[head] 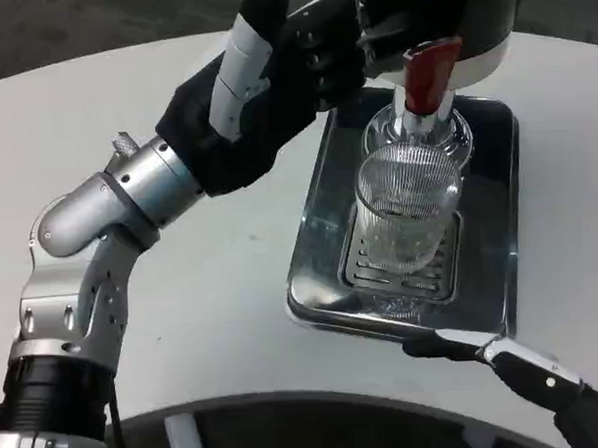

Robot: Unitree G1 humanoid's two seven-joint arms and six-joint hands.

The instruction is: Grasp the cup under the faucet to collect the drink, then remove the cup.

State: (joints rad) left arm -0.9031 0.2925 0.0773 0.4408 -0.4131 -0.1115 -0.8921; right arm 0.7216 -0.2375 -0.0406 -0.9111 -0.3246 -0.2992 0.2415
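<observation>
Reaching left hand (274,77) fingers nearly open by faucet (429,77), cup (407,208) beneath on tray (319,223), right hand (525,368) unclear

Left arm raised, right low
Left robot hand (274,82) reaches up-right, fingers extended; right robot hand (540,383) shows one outstretched finger

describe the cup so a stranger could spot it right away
Find the shiny metal tray on the white table. On its slotted drain grate stands the cup, directly below the red faucet lever. It is the one clear, ribbed glass there.

Ribbed clear glass cup (406,205); glossy mirror-bright metal tray (491,232).
</observation>
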